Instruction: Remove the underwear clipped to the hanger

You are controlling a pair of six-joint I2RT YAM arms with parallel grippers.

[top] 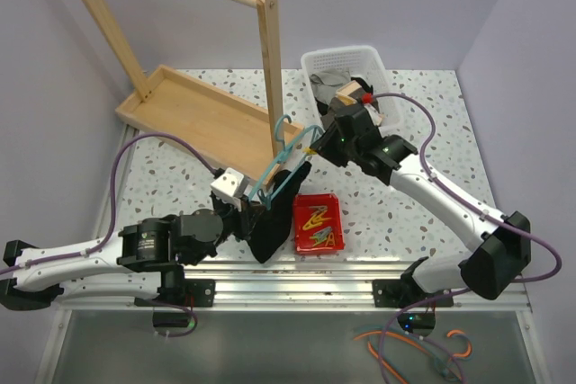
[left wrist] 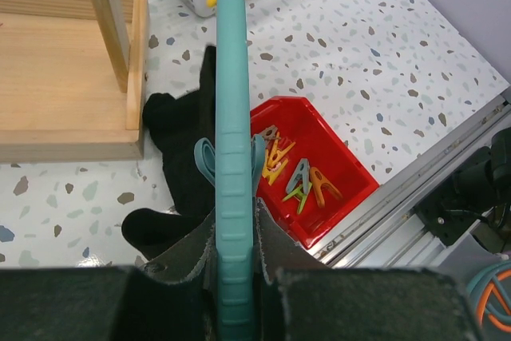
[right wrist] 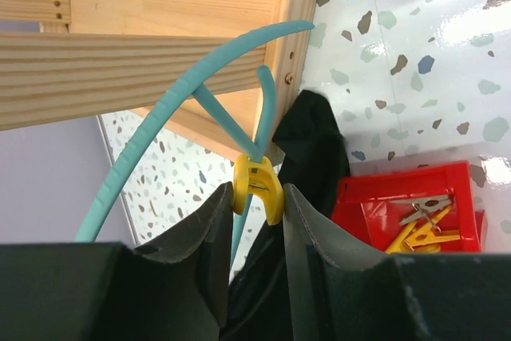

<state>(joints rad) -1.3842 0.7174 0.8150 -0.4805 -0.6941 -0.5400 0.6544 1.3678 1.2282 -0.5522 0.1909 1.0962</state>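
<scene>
Underwear [top: 270, 227], partly hidden, lies between wooden rack [top: 193, 114] and red bin [top: 319, 198]. Left end effector [left wrist: 235, 253] clenches hanger [left wrist: 231, 117]; right end effector [right wrist: 257, 199] pinches yellow peg [right wrist: 255, 185].

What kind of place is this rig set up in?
Likely a lab test cell staged as a laundry corner: an aluminium mounting rail along a speckled table, a wooden drying rack, and a red bin of clothespins.

The wooden rack [top: 267, 60] runs off the overhead view's top edge. The right arm [top: 432, 186] hides some of the white basket's [top: 385, 74] contents at the table's [top: 162, 177] far edge. The left gripper [top: 256, 209] covers part of the underwear [top: 270, 233]. The right gripper [right wrist: 257, 194] pinches the yellow clip [right wrist: 255, 184].
</scene>
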